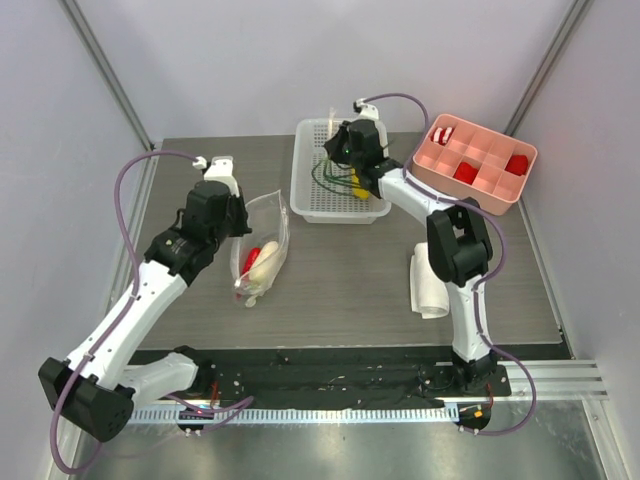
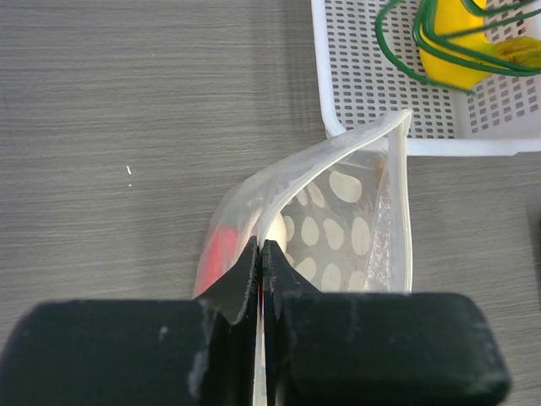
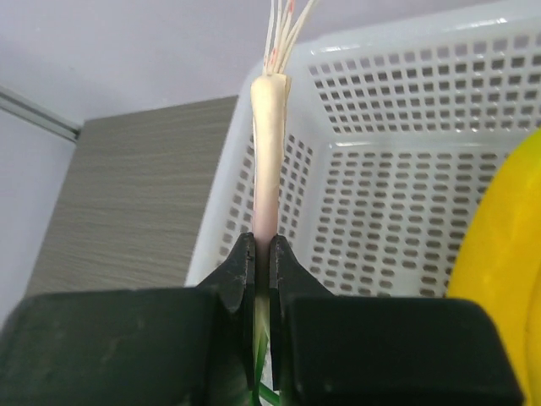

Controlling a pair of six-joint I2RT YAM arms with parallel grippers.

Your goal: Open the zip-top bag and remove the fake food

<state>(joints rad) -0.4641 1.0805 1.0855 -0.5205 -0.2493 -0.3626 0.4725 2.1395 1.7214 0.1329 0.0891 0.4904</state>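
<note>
The zip-top bag (image 1: 264, 232) lies open on the table left of centre, with a red chili (image 1: 248, 258) and a white radish (image 1: 264, 268) inside. My left gripper (image 1: 240, 222) is shut on the bag's rim; in the left wrist view the gripper (image 2: 261, 245) pinches the plastic of the bag (image 2: 347, 237). My right gripper (image 1: 335, 150) is over the white basket (image 1: 310, 198), shut on a white-pink toy stalk (image 3: 266, 152) with green stems (image 1: 330, 178). The yellow banana bunch (image 1: 358, 185) lies in the basket and also shows in the right wrist view (image 3: 499, 254).
A pink divided tray (image 1: 497, 180) with red blocks stands at the back right. A rolled white cloth (image 1: 428, 285) lies by the right arm. Grey walls close the table on three sides.
</note>
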